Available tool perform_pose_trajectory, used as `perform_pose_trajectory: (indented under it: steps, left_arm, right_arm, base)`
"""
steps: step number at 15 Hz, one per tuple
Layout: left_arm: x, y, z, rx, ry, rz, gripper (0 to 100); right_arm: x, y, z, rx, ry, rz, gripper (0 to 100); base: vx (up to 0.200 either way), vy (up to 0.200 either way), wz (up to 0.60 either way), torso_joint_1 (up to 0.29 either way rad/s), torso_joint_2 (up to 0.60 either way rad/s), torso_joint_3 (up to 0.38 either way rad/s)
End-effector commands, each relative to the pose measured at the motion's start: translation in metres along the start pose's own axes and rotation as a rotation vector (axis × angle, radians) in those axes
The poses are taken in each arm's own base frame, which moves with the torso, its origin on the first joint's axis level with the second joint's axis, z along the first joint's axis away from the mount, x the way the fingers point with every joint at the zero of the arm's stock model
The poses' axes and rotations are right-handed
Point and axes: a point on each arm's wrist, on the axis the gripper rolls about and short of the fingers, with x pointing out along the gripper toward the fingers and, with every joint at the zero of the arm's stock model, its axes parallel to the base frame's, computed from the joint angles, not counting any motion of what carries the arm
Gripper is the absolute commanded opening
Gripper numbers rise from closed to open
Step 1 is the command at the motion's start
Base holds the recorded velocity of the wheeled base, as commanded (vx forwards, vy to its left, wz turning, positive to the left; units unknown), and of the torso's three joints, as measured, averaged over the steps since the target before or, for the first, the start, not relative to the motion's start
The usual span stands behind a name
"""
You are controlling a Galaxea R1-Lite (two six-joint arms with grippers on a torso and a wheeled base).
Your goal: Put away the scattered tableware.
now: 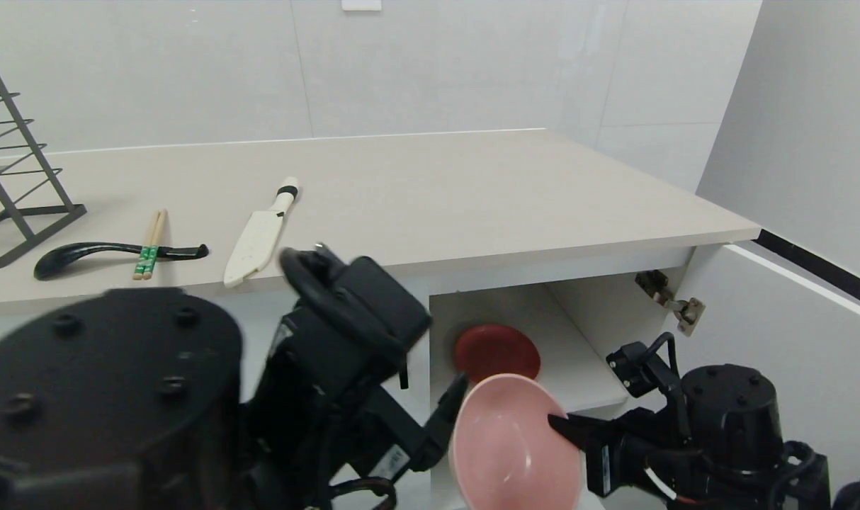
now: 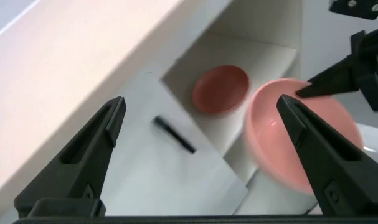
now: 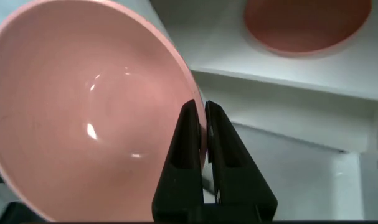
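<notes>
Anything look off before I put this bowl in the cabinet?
The pink bowl hangs tipped nearly on edge, pinched only at its rim by the right gripper, outside the cabinet. On the counter, the chopsticks lie across the black spoon's handle. Nothing spilled or broken.

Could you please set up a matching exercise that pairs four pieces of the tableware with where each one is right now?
Things:
1. pink bowl
2. red plate
3. chopsticks
4. white knife

Places:
A. lying across the handle of the black spoon
B. pinched at its rim by the right tool
C. flat on the countertop, touching no other piece
D. on the shelf inside the open cupboard

Pairs: 1-B, 2-D, 3-A, 4-C.
</notes>
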Motion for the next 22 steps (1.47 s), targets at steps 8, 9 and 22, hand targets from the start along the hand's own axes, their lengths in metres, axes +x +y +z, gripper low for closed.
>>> perform_pose_trajectory:
  steps: [8, 9, 22]
  left_arm:
    - [-0.179, 0.113, -0.05, -0.116, -0.196, 0.461, 100]
    - [-0.187, 0.118, -0.053, -0.136, -0.206, 0.517, 100]
    - [-0.348, 0.12, -0.01, -0.178, 0.043, 1.039, 100]
  right_arm:
    - [0.066, -0.066, 0.016, 0.001, -0.061, -0.081, 0]
    - [0.072, -0.07, 0.019, 0.004, -0.074, -0.086, 0]
    - [0.129, -0.116, 0.023, 0.026, -0.13, -0.148, 0]
  base:
    - [0.0, 0.0, 0.0, 0.0, 0.0, 0.0]
    - [0.0, 0.0, 0.0, 0.0, 0.0, 0.0]
    - [0.0, 0.0, 0.0, 0.0, 0.0, 0.0]
